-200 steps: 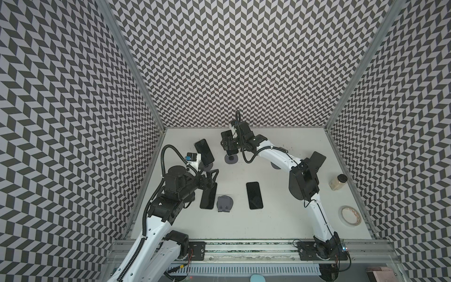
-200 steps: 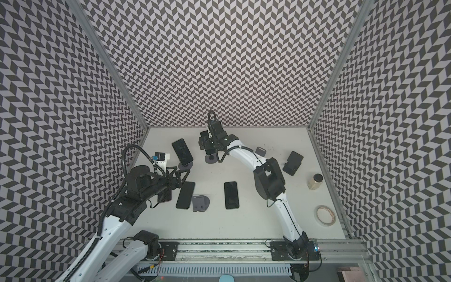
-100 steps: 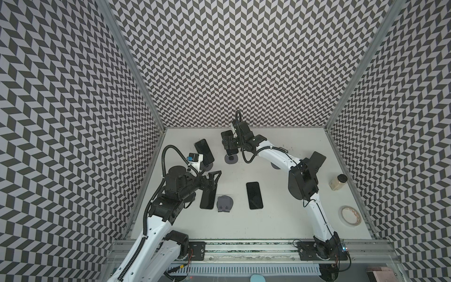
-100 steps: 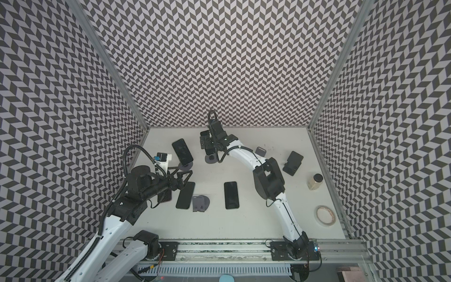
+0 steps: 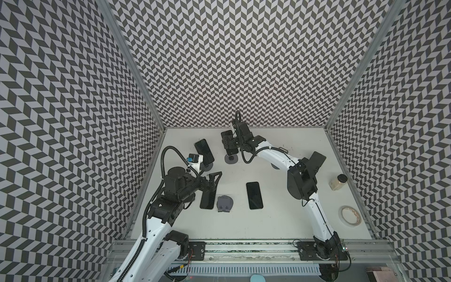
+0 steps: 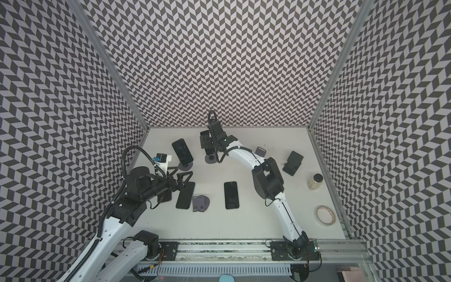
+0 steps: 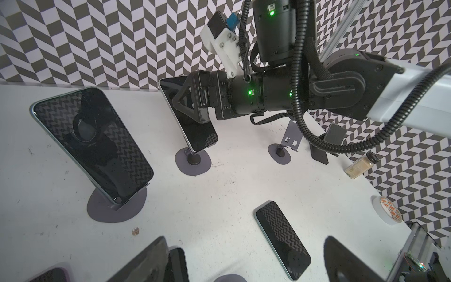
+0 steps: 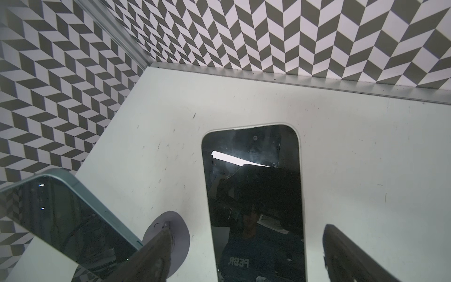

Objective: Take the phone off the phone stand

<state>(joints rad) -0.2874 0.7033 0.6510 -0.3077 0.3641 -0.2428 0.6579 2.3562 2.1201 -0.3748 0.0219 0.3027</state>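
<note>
Right pincer (image 5: 228,146) masks phone (image 8: 252,185) overhead

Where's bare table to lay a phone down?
Free: the front strip between the middle flat phone and the rail; the back right corner behind the black stand. Crowded: the left side, with the left gripper, a second flat phone and a grey stand.

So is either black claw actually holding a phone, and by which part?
Neither. The right gripper stands open astride the glossy black phone on its grey round-based stand, not touching; the left gripper is open, empty.
</note>
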